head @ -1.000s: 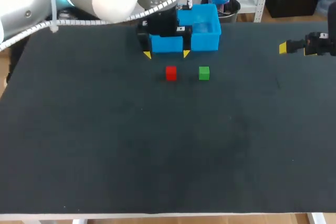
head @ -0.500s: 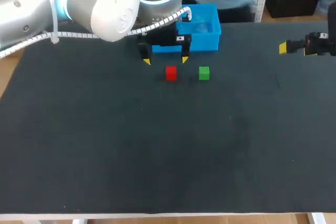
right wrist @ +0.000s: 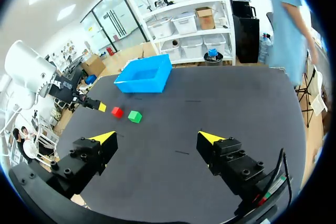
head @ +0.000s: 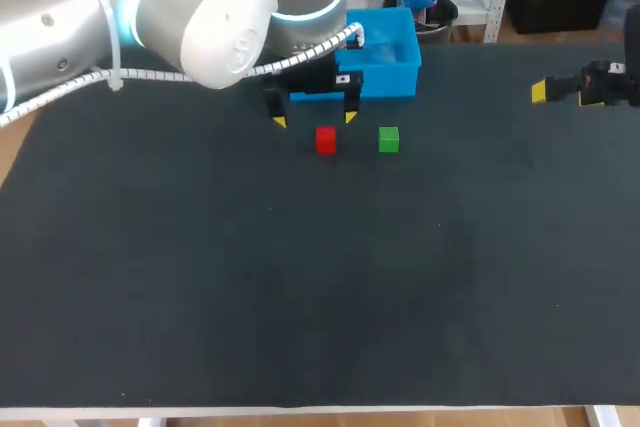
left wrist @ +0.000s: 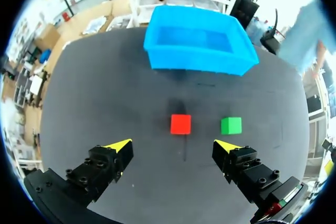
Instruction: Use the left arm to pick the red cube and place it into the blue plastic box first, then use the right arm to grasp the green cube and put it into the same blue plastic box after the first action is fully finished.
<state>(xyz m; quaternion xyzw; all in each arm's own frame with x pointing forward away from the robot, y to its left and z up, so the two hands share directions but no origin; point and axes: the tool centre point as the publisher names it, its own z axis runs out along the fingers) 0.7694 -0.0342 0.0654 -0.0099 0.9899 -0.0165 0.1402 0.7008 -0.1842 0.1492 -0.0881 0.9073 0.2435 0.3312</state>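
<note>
The red cube (head: 326, 139) rests on the black table with the green cube (head: 389, 139) just to its right; both lie in front of the blue plastic box (head: 385, 57). My left gripper (head: 314, 119) hangs open just behind the red cube, between it and the box. In the left wrist view the red cube (left wrist: 180, 124) lies ahead of the open left gripper (left wrist: 175, 146), the green cube (left wrist: 231, 125) is beside it, and the box (left wrist: 196, 45) stands beyond, with nothing inside it. My right gripper (head: 540, 91) waits open at the far right; its view shows the right gripper (right wrist: 157, 137), both cubes (right wrist: 117, 112) (right wrist: 135, 116) and the box (right wrist: 145, 77).
The table (head: 300, 277) is a wide black surface. Its near and middle areas hold nothing. The large left arm (head: 200, 17) stretches over the back left corner.
My left gripper has come forward and down from in front of the box toward the red cube. The cubes, the box and the right arm have stayed put.
</note>
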